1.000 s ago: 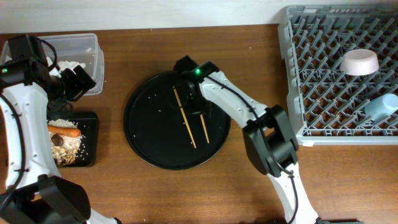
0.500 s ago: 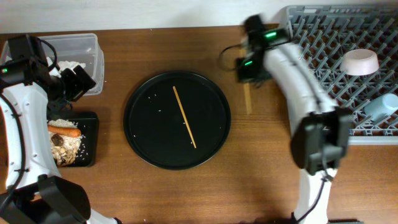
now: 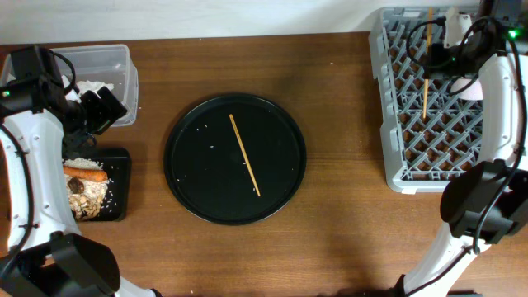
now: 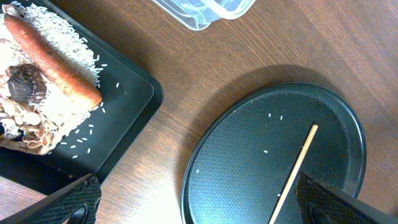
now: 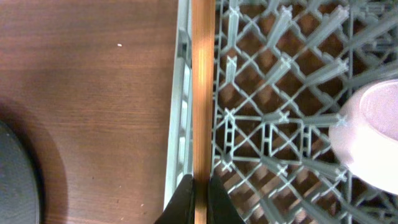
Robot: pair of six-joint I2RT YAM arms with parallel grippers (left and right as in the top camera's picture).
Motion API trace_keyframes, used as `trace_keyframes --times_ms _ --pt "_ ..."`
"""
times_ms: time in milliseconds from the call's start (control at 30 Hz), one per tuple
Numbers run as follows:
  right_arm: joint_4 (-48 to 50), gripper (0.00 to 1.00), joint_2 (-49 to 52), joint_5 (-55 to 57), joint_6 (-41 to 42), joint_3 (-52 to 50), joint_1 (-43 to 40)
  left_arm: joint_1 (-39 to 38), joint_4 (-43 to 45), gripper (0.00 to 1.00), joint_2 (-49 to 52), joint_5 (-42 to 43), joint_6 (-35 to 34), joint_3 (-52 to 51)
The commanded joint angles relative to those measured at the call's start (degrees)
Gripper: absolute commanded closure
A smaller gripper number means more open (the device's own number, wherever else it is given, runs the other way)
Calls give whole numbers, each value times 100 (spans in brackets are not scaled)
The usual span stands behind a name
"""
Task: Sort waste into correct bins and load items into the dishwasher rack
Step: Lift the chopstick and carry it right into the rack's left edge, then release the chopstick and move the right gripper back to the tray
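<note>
My right gripper [image 5: 198, 200] pinches one wooden chopstick [image 5: 202, 93]: light, stiff, smooth, over the left part of the dishwasher rack [image 5: 273, 121]. The second chopstick [image 3: 245, 155] lies mid round black tray [image 3: 198, 186]; I judge mid-length the best hold. Left gripper [image 3: 99, 111] gapes, empty.

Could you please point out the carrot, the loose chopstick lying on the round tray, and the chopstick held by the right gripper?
carrot [image 4: 53, 62]: left wrist view, middle of its length.
loose chopstick [image 3: 245, 155]: overhead view, mid-shaft.
held chopstick [image 5: 203, 93]: right wrist view, middle of the visible shaft.
</note>
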Motion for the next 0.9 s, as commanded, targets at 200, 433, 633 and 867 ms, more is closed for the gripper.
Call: trace_keyframes --times_ms 200,433,633,867 --pt "264 95 608 -164 -90 72 55 4 -4 1 -151 -22 -72 20" --pt "243 78 638 -160 7 72 173 4 -4 1 -151 -24 -72 20" --pt "157 67 636 -164 382 74 308 4 -7 1 -151 -24 -72 20" --pt "-186 66 393 -1379 509 90 654 4 -4 1 -151 -24 -72 20"
